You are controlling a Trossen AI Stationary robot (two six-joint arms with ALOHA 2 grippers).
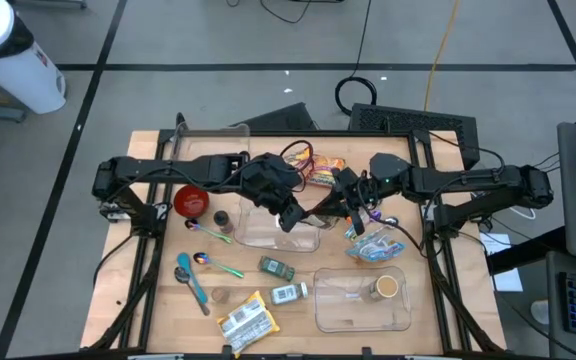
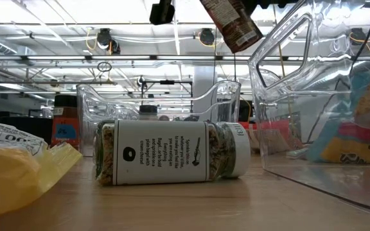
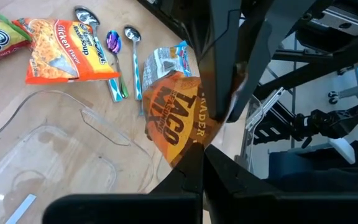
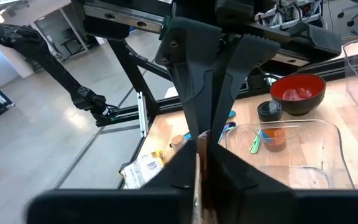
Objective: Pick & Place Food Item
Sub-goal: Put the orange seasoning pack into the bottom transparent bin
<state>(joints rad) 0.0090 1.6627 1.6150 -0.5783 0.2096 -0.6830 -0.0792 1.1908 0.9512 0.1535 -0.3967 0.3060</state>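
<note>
A brown and orange taco seasoning packet hangs in the air between my two grippers, above an open clear container. My left gripper comes from the table's left and is shut on one end of the packet. My right gripper comes from the right and is shut on the opposite end. In the low view the packet shows tilted, high above the table. In the right wrist view only the packet's thin edge shows between that gripper's fingers. My left gripper pinches one end of the packet between its two fingers, slanting downward from the table's left. The packet is lifted clear of the table and stretches away from the fingers toward the other gripper. My right gripper pinches the packet's opposite end between its two fingers, coming level from the table's right. From its own wrist the packet shows edge-on in the shut fingers. The packet touches nothing below.
A red bowl, spoons, several spice jars and a snack packet lie at the left and front. Noodle packs lie at the back, a blue bag at the right. A second clear container holds a jar.
</note>
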